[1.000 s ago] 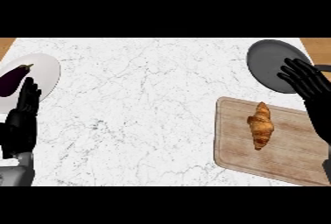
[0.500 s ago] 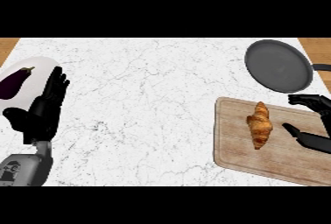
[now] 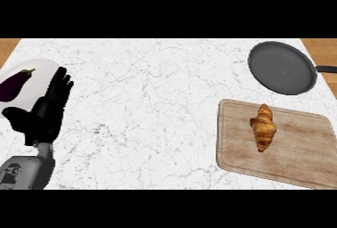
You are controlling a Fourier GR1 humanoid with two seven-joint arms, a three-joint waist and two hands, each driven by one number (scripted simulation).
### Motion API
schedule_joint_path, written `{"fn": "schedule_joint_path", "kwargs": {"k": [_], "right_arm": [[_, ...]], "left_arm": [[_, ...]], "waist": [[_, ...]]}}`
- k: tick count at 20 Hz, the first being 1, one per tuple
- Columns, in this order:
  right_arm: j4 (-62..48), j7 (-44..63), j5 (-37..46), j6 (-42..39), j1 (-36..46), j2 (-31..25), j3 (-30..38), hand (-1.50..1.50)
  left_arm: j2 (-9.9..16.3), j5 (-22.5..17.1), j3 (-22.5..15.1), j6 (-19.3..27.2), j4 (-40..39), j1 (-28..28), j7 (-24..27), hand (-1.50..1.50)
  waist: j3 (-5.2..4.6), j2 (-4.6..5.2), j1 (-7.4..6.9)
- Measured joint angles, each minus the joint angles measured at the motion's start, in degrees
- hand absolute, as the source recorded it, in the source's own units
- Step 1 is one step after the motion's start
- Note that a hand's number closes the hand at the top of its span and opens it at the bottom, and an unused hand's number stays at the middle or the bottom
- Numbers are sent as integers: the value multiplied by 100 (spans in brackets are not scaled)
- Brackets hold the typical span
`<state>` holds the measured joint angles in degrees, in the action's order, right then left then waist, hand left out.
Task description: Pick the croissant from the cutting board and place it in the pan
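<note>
Change: the right hand, beside the croissant half a second ago, is now out of frame.
Meaning: likely no grasp made; pick-up still ahead.
Croissant (image 3: 263, 127): unmoved, mid cutting board (image 3: 302, 156), lower right.
Pan (image 3: 282, 67): upper right, empty.
Left hand (image 3: 45, 113): fingers straight, resting at left, beside the eggplant (image 3: 14, 84) plate (image 3: 39, 67).

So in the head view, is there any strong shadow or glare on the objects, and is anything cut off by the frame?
Head view: light is even and soft, no glare on the pan; the croissant throws little shadow on the cutting board. The pan's handle and the board's right edge are cut off at the right; the left hand covers part of the plate holding the eggplant.
</note>
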<state>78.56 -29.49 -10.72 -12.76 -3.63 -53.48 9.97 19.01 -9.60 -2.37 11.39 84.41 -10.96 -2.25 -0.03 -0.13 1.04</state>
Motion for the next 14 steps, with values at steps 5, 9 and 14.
{"fn": "schedule_joint_path", "kwargs": {"k": [5, 9, 14], "right_arm": [[547, 886, 119, -456, 57, -786, 124, -150], [963, 1652, 146, -653, 337, -973, 233, -150], [1355, 2485, 450, -617, 1001, -788, -64, -150]], "left_arm": [[-60, 54, 3, -7, -23, -32, -7, 0], [-61, 70, 64, -143, -118, -120, -13, 0], [-59, 106, 124, -239, 8, -121, -149, 0]], "waist": [[-5, 0, -38], [-3, 5, -72], [-4, 13, -136]]}}
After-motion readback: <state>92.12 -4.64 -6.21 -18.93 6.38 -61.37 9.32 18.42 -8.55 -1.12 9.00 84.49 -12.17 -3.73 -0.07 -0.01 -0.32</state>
